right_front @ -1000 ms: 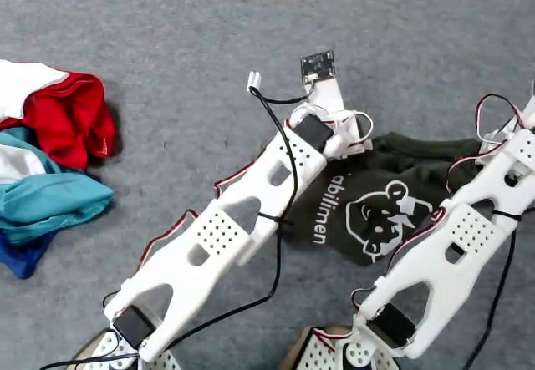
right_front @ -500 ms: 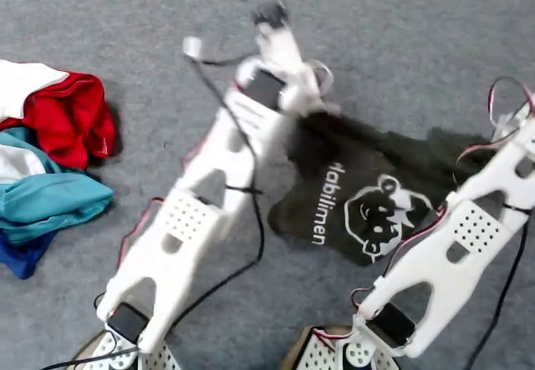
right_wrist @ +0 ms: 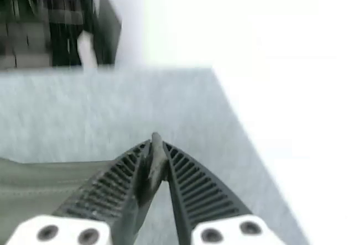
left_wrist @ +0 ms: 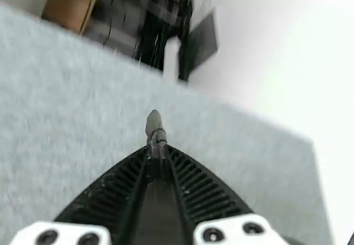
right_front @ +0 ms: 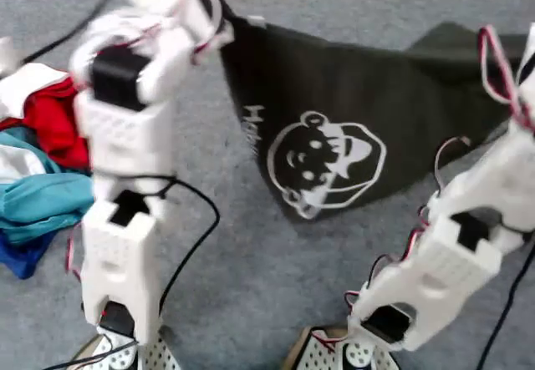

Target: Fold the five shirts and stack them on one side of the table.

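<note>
**Fig. First shirt held spread; nothing folded or stacked**

The dark green shirt (right_front: 334, 94), printed with a white cartoon face, hangs stretched between the two arms above the far half of the grey tabletop (right_front: 251, 303). The left gripper (left_wrist: 154, 137) is closed to a sliver on what appears to be a tuck of its cloth at one upper corner. The right gripper (right_wrist: 155, 154) is clamped on the opposite corner, toward the right edge. At the left edge, a white shirt (right_front: 25, 82), red shirt (right_front: 63, 128), teal shirt (right_front: 42, 203) and blue shirt (right_front: 21, 253) lie crumpled in a heap. The task looks barely begun: this shirt awaits laying flat and folding, four more follow, and no stack exists.
</note>
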Robot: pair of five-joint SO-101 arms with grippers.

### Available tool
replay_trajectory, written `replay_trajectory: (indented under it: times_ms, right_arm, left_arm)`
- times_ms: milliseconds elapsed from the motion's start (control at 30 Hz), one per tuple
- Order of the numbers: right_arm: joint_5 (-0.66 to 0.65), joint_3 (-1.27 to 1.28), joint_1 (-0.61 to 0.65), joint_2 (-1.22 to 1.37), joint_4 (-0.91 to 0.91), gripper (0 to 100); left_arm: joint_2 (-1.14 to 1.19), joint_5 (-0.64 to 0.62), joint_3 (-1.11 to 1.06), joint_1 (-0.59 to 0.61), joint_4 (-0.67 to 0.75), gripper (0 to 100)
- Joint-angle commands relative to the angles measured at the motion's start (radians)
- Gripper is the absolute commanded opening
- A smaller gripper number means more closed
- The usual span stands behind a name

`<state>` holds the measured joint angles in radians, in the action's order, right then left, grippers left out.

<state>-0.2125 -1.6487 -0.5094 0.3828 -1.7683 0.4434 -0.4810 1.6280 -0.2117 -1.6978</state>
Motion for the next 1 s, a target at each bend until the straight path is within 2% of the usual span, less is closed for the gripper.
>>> replay_trajectory:
  times_ms: [0,233,400,567,800,967]
  right_arm:
    - [-0.008,-0.016,0.051,-0.177,-0.005,0.5]
    - [-0.002,-0.018,0.148,-0.352,0.046,0.5]
    - [-0.002,-0.007,0.163,-0.450,0.144,0.5]
    - [-0.017,0.010,0.240,-0.460,0.252,0.6]
    - [-0.183,0.107,0.397,-0.453,0.394,0.5]
    - [-0.278,0.165,0.499,-0.456,0.479,0.5]
  left_arm:
    - [-0.176,0.043,0.034,0.055,-0.003,2]
    - [-0.412,0.189,0.034,0.144,-0.006,2]
    - [-0.533,0.276,-0.009,0.170,-0.066,2]
    - [-0.627,0.295,-0.367,0.219,-0.064,2]
    - [-0.716,0.298,-0.990,0.296,-0.060,2]
    - [-0.720,0.336,-1.280,0.330,-0.058,2]
